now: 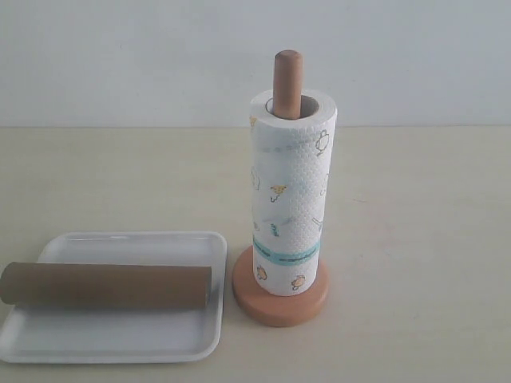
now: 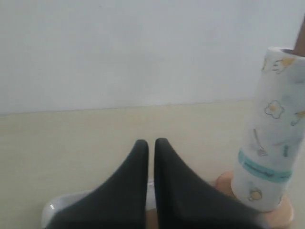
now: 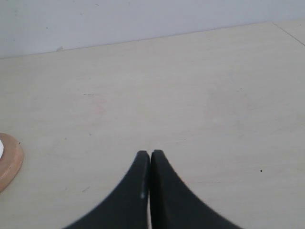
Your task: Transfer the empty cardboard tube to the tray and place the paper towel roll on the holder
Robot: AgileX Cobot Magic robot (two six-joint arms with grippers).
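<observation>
**Exterior view, with both wrist views: state of the task.**

The long, hollow brown cardboard tube (image 1: pixel 104 286) lies on its side across the shallow white square tray (image 1: pixel 120 351) at the lower left of the frame. Its right end sits just inside the tray's right rim. Its left end appears to run out past the left rim.

Right of the tray and just beside it stands the light-brown wooden holder (image 1: pixel 279 307). The thick white embossed paper towel roll (image 1: pixel 289 199), printed with small yellow figures and a teal band, is threaded over the holder's pole. The roll rests on the disc base, and the rounded pole tip shows above its core. Both stand on the pale beige worktop (image 1: pixel 415 239).

In the left wrist view the roll (image 2: pixel 271 138) and part of the holder base (image 2: pixel 224 183) lie at the right edge of the frame. A corner of the tray rim (image 2: pixel 52 210) shows at the lower left. The left jaws are closed to a hairline gap and hold nothing.

In the right wrist view the right jaws are pressed together, also empty, over bare worktop. An edge of the holder base (image 3: pixel 9 164) shows at the far left.

Neither arm appears in the exterior view.

Judgement: both placements look done. At most, the overhanging tube could still be centred on the tray.
</observation>
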